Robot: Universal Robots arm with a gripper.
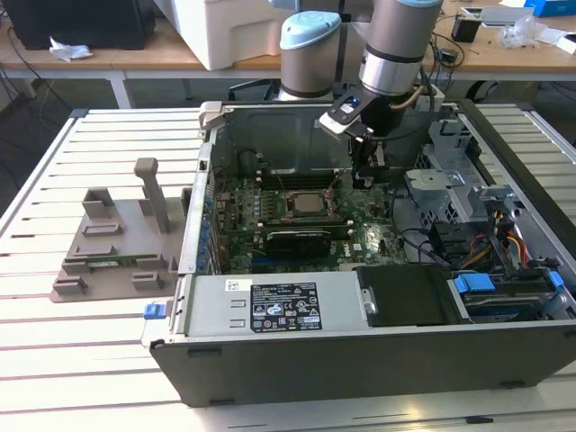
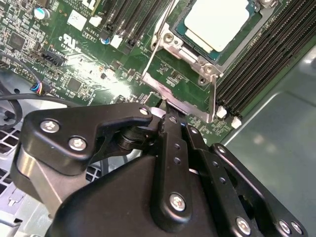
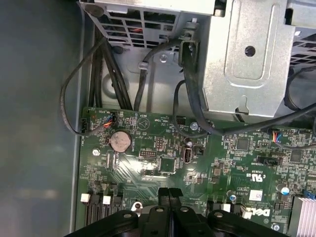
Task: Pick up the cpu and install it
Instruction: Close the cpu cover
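My fingers (image 3: pixel 169 196) are closed together, just above the green board (image 3: pixel 163 148). In the exterior view they hang at two o'clock from the cpu (image 1: pixel 310 203), near it.

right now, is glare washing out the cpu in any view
Yes: in the second wrist view the cpu top is blown out near white; in the exterior view it reads plain grey, no glare; in the first wrist view light sheens the motherboard near the coin cell.
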